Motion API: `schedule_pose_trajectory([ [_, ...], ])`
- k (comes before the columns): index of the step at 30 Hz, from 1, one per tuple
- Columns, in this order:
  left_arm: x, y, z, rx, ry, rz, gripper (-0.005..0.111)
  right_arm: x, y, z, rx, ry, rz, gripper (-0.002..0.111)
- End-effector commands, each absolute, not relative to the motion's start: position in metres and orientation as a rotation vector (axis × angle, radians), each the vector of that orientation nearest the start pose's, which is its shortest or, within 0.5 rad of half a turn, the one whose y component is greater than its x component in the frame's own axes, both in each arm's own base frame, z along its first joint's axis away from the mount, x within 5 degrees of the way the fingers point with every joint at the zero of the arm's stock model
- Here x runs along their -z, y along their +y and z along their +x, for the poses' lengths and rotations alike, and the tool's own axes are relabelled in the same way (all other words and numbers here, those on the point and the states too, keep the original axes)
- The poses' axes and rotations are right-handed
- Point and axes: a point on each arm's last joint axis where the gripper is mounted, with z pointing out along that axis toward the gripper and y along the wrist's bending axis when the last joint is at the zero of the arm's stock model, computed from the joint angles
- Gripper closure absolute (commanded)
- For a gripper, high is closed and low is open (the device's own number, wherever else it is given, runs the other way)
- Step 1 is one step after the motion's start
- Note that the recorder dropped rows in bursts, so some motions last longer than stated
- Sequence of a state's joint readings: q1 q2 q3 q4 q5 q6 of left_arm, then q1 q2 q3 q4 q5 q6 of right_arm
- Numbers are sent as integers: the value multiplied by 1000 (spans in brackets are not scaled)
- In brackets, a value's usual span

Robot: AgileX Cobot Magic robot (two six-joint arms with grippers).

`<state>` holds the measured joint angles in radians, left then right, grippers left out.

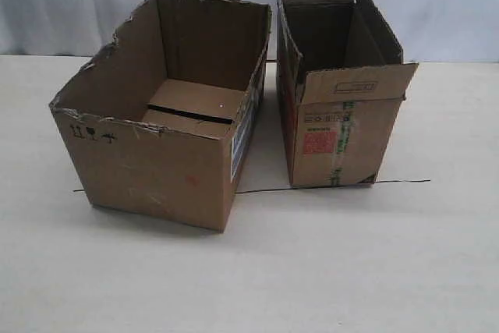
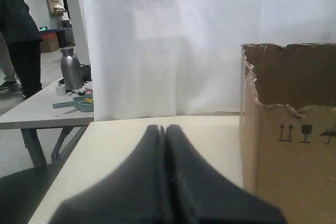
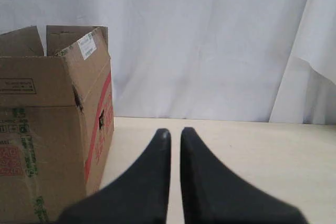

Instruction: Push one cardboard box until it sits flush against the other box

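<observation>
White curtain [image 1: 78, 5] backs a pale table [image 1: 405, 271] crossed by a thin black line [image 1: 312, 186]. The cardboard box [image 1: 156, 169], wide and torn-rimmed, stands askew. The other box [image 1: 343, 138], narrower and flapped, stands beside it with a wedge of bare table between them, so they are not flush.

Left claw [image 2: 163, 129]: fingers pressed together, empty; the cardboard box lies ahead and off to one side, untouched.

Right claw [image 3: 175, 132]: only a thin slit between its fingers, empty; the other box lies ahead and aside, apart.

Judged progress: no push made yet; closing and squaring the gap is all left to do.
</observation>
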<state>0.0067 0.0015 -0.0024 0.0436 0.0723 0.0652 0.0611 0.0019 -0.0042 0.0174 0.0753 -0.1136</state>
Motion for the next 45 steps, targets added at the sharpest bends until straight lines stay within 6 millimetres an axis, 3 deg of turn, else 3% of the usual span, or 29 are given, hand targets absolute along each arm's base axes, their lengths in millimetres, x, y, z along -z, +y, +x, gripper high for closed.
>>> schedule_pose_trajectory([
  [1,-208,0,56,-85,1539,79,107,-206,4,56,24,1557,-121,103],
  [10,-219,0,56,-66,1422,60,107,-206,4,56,24,1557,-121,103],
  [12,-224,0,55,94,1365,-83,107,-206,4,56,24,1557,-121,103],
  [14,-234,5,52,431,1208,-378,107,-206,4,56,24,1557,-121,103],
  [18,-250,10,44,472,991,-398,107,-206,4,56,24,1557,-121,103],
  [22,-261,12,36,720,790,-498,107,-206,4,56,24,1557,-121,103],
  [24,-261,12,36,795,771,-529,107,-206,4,56,24,1557,-121,103],
  [29,-253,9,42,817,886,-560,107,-206,4,56,24,1557,-121,103],
  [32,-242,4,50,809,1119,-624,107,-206,4,56,24,1557,-121,103],
  [39,-290,4,58,376,1635,-497,107,-206,4,56,24,1557,-121,103],
  [42,-313,-1,77,243,1882,-326,107,-206,4,56,24,1557,-121,103],
  [45,-322,-14,106,271,2142,-96,107,-206,4,56,24,1557,-121,103],
])
